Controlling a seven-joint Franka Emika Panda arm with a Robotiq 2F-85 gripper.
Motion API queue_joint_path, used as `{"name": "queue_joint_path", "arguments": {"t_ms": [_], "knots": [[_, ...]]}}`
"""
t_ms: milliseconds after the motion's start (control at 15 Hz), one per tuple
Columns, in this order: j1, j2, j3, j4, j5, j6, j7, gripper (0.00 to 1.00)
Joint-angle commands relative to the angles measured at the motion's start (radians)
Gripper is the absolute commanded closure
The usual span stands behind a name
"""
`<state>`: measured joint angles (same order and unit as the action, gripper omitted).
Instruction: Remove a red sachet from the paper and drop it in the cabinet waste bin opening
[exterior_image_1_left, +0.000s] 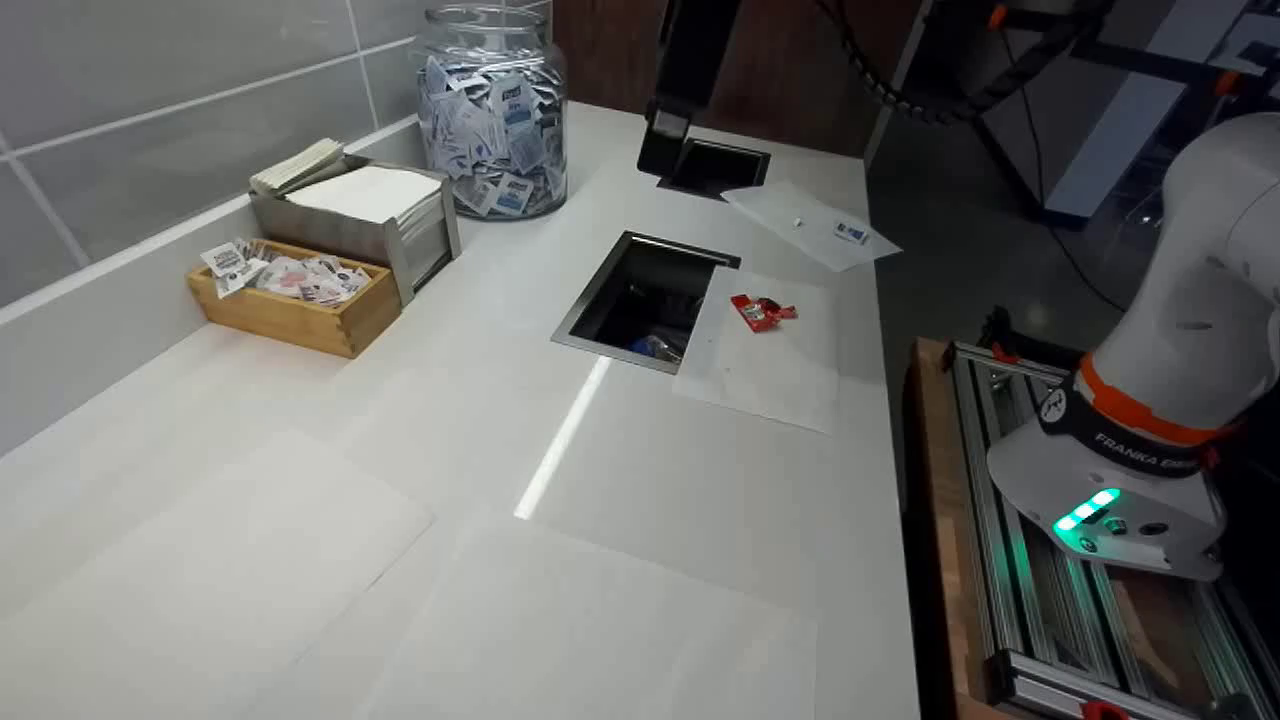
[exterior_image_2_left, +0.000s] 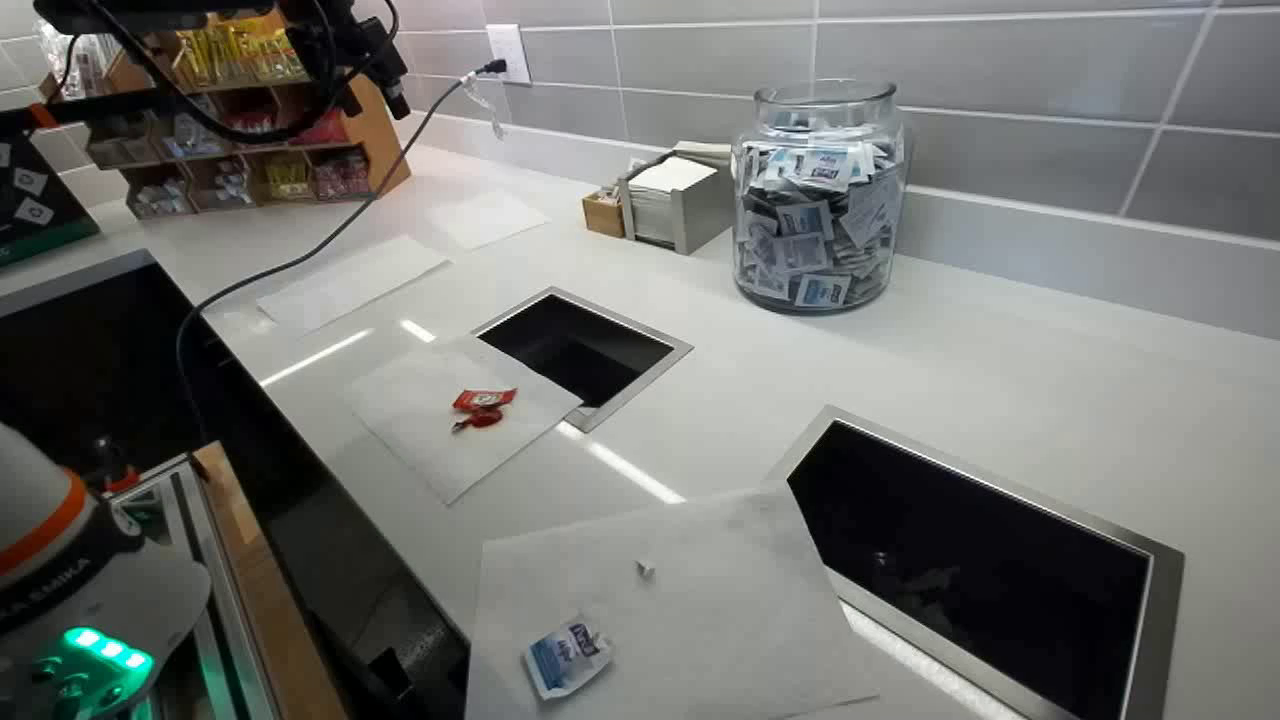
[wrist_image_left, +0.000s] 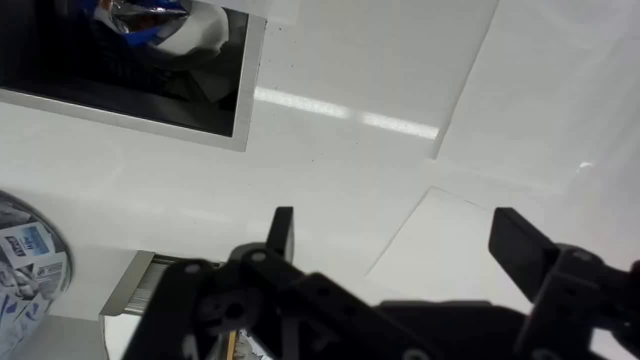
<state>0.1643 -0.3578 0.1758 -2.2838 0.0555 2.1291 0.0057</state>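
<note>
A crumpled red sachet (exterior_image_1_left: 760, 312) lies on a white paper (exterior_image_1_left: 770, 380). In an exterior view the sachet (exterior_image_2_left: 485, 399) has a darker red bit against it. The paper's edge laps over a square waste opening (exterior_image_1_left: 600, 350), whose rim also shows in the wrist view (wrist_image_left: 246, 95). Wrappers and crumpled paper lie inside this opening. A second, dark opening (exterior_image_2_left: 1165, 600) is farther along the counter. My gripper (wrist_image_left: 392, 225) is wide open with nothing between its fingers, above the counter to one side of the first opening. The sachet is out of the wrist view.
Another paper (exterior_image_2_left: 700, 640) with a blue-white sachet (exterior_image_2_left: 567, 657) lies at the second opening. By the wall stand a glass jar of sachets (exterior_image_1_left: 490, 130), a napkin holder (exterior_image_1_left: 330, 225) and a wooden box (exterior_image_1_left: 280, 322). More flat papers (exterior_image_1_left: 600, 620) lie along the counter.
</note>
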Motion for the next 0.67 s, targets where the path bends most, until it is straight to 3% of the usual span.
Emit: {"name": "queue_joint_path", "arguments": {"t_ms": [0,333,600], "knots": [[0.004,0.001,-0.003,0.003,-0.002,-0.003,0.002,0.0],[0.004,0.001,-0.003,0.003,-0.002,-0.003,0.002,0.0],[-0.018,-0.007,0.011,-0.066,-0.004,0.027,0.139,0.0]]}}
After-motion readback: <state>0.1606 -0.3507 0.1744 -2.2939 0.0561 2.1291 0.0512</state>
